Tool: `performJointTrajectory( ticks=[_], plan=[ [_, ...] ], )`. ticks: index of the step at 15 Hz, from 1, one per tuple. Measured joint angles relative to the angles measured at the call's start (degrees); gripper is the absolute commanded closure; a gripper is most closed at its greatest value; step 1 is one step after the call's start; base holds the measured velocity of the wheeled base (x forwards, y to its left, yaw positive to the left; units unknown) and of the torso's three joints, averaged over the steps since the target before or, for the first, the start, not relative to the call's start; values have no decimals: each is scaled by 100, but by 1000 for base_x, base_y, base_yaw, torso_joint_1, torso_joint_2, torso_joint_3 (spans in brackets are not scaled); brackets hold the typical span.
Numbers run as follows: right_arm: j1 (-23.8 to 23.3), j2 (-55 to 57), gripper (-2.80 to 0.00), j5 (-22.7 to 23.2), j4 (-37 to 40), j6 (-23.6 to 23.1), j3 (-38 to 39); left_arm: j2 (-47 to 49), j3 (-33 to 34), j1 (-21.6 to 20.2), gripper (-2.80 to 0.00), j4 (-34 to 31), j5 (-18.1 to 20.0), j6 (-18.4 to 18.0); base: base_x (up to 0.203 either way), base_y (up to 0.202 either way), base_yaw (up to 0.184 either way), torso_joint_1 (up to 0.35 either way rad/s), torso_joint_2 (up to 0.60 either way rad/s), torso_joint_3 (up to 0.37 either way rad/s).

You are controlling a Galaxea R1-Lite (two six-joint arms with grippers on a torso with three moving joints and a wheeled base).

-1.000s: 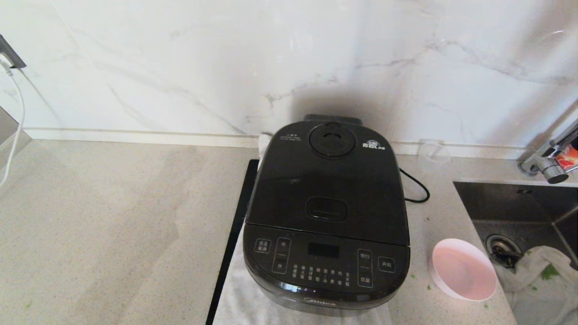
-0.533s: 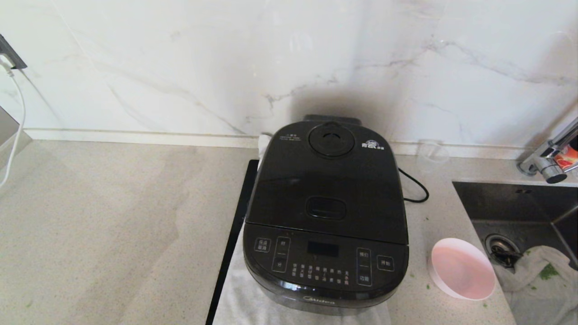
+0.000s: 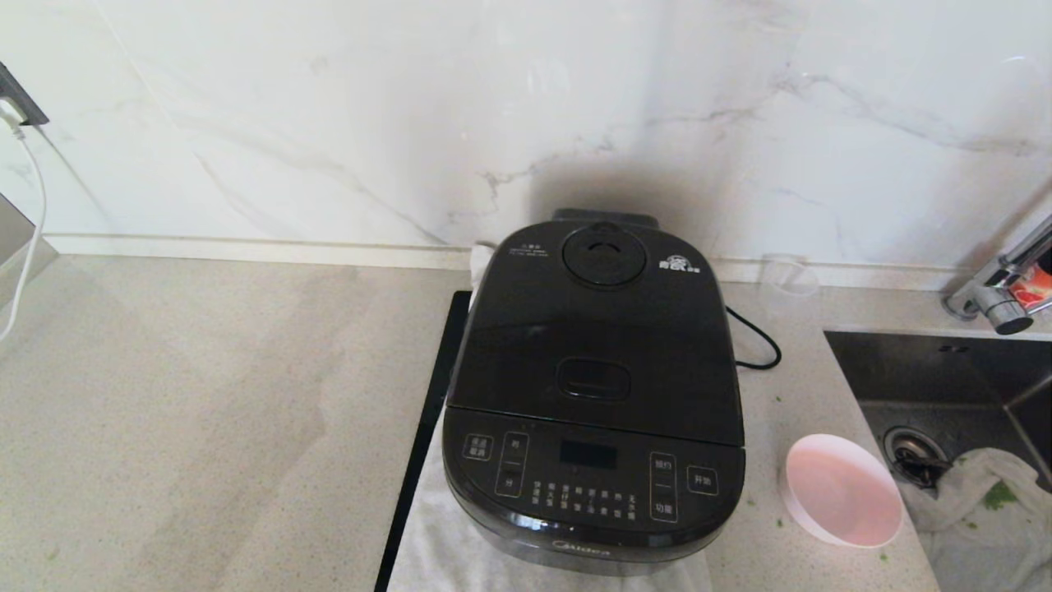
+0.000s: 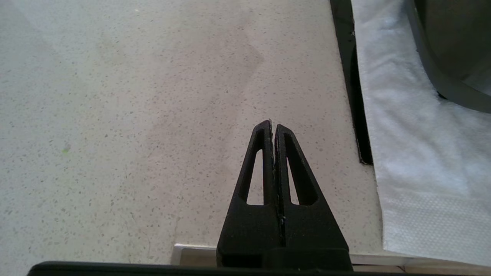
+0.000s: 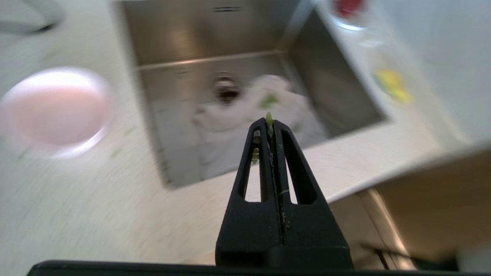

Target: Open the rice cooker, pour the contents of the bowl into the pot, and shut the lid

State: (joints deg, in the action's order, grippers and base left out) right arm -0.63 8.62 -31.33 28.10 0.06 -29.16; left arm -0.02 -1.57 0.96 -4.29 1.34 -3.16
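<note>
The right gripper has its fingers pressed together, green bits stuck at the tips, above the counter's front edge by the sink; the left gripper, likewise closed, hangs over bare counter beside the white cloth; the bowl sits near the sink's front corner; the rice cooker stands mid-counter, lid down.

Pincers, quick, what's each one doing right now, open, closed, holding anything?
Left pincer: closed, empty, over the bare counter.
Right pincer: closed, holding nothing; a green bit sticks at its tips, near the sink.
</note>
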Motion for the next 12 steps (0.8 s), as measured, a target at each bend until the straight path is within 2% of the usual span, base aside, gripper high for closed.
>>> performJointTrajectory(
  ticks=[2, 4, 7, 9, 10, 12],
  plan=[
    [23, -456, 0, 821, -173, -17, 580, 0, 0, 0, 0, 0, -7, 1, 0, 0, 0, 0, 0, 0],
    [43, -692, 0, 1471, -783, -62, 1306, 0, 0, 0, 0, 0, -14, 0, 0, 0, 0, 0, 0, 0],
    [52, -832, 0, 2167, -2503, -260, 2443, 0, 0, 0, 0, 0, -19, 10, 0, 0, 0, 0, 0, 0],
    [52, -860, 0, 2677, -3415, -288, 2738, 0, 0, 0, 0, 0, -22, 11, 0, 0, 0, 0, 0, 0],
    [56, -865, 0, 2934, -3387, -343, 2805, 0, 0, 0, 0, 2, -19, 9, 0, 0, 0, 0, 0, 0],
    [59, -867, 0, 3193, -2760, -404, 2851, 0, 0, 0, 0, 3, -22, 30, 0, 0, 0, 0, 0, 0]
  ],
)
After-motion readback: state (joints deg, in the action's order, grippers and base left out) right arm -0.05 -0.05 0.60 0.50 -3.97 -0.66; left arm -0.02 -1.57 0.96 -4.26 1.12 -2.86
